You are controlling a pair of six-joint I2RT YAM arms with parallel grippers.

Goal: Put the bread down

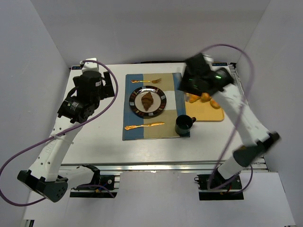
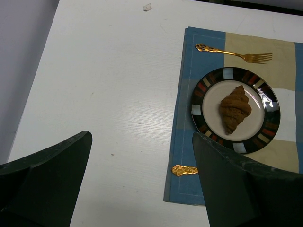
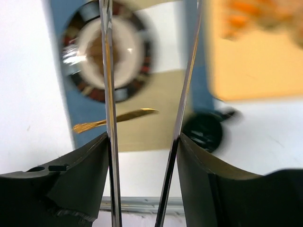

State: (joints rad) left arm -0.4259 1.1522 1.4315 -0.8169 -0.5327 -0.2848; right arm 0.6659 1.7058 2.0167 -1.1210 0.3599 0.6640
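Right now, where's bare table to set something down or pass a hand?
Widest bare patch: white tabletop left of the blue-and-beige striped placemat. A narrower bare strip runs between the placemat's near edge and the table's front edge. Crowded on the right: dark mug beside the orange board of pastries.

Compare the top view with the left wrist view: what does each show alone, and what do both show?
Only the top view: the mug and the orange tray of pastries. Only the left wrist view: the left hand wide open, and a small scrap on the table. Both: the bread on the plate, the fork, the knife and the placemat.
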